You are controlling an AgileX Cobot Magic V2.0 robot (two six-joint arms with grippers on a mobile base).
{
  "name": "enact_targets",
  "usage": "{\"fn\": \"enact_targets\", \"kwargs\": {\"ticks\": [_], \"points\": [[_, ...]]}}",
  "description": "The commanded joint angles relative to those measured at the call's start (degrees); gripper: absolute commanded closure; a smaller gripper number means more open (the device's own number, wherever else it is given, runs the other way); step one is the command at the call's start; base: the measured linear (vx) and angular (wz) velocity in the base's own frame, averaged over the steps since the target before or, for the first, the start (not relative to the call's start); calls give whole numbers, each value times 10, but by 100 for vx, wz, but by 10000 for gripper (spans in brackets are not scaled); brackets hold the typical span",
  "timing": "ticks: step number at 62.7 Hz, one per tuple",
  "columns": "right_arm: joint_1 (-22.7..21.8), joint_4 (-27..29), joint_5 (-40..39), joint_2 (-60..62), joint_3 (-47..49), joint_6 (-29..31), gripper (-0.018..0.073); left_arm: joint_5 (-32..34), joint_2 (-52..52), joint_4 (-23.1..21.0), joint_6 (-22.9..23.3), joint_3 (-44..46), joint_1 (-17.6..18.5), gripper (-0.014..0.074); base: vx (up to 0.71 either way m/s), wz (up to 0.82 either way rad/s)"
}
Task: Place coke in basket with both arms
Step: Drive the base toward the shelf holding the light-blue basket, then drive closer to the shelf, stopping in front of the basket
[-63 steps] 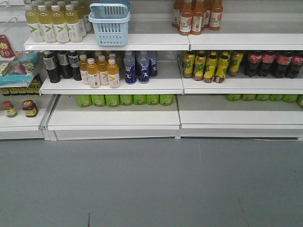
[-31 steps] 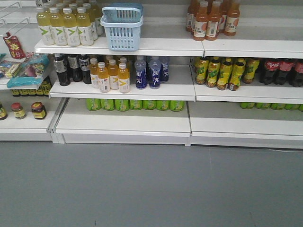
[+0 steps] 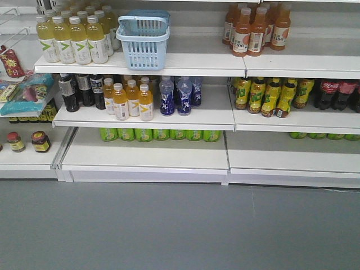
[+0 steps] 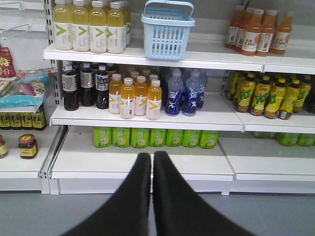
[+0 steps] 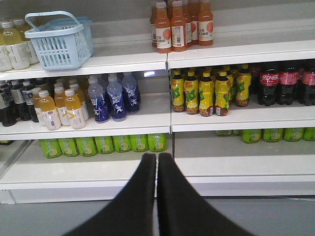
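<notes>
We are at the approach step, nothing grasped yet; our left gripper (image 4: 151, 157) and right gripper (image 5: 157, 156) each show jaws pressed together, empty; the basket (image 3: 143, 42) stands on the top shelf (image 3: 197, 58), the coke bottles (image 5: 281, 82) well apart on the middle shelf (image 5: 236, 119), far right; next, we judge, the jaws must spread and each arm reach its own target.

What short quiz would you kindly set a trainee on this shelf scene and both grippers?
1. True or false: the basket lies on the floor.
2. The coke bottles stand: A) beside the basket, B) one level below the basket, C) on the floor.
3. Open or shut: how do the left gripper and the right gripper stand?

Key: 1 false; 2 B; 3 both shut, holding nothing.
</notes>
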State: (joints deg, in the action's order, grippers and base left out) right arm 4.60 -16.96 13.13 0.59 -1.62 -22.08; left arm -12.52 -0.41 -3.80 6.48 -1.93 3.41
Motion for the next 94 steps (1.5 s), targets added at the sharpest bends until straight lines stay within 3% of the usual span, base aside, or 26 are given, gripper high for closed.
{"fn": "enact_targets", "kwargs": {"ticks": [1, 94], "points": [[1, -8, -40, 10, -6, 3, 564, 46, -11, -4, 6, 0, 1, 603, 19, 0], [1, -8, -40, 10, -6, 3, 564, 46, -11, -4, 6, 0, 1, 603, 18, -1]]}}
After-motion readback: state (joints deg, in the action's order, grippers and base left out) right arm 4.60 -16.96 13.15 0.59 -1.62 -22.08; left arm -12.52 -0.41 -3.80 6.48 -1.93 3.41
